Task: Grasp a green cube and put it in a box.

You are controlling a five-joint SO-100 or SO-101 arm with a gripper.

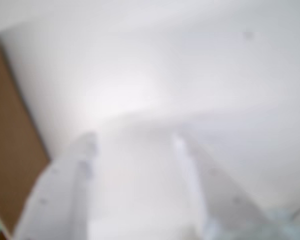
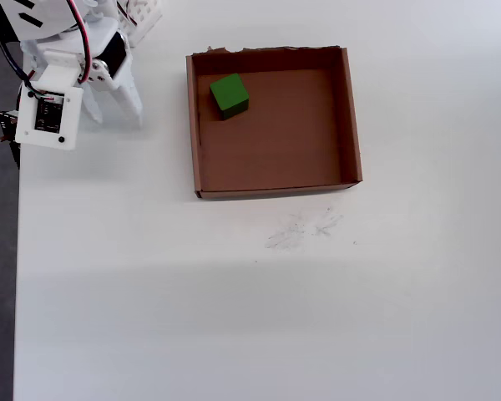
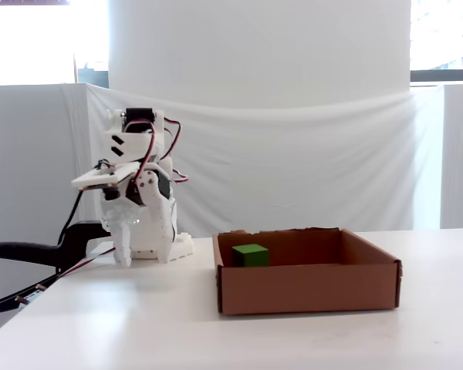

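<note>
With the green cube (image 2: 230, 94) already resting inside the box (image 2: 351, 125), well right of the pincer (image 2: 117, 113) in the overhead view, the released, empty pincer should simply stay clear.

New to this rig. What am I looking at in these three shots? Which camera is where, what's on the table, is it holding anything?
It is a small white robot arm on a white table. At its end sits a two-finger pincer for grasping.

The blurry picture comes from a camera riding on the arm's wrist: the two pale prongs are the pincer's fingers, spread apart with only bare table between them. The second camera looks straight down from above. The third stands at table height, to the side.

On the table lies a shallow brown cardboard box. A green cube already sits inside it, near one corner. The pincer holds nothing and is parked beside the box, pointing down.
</note>
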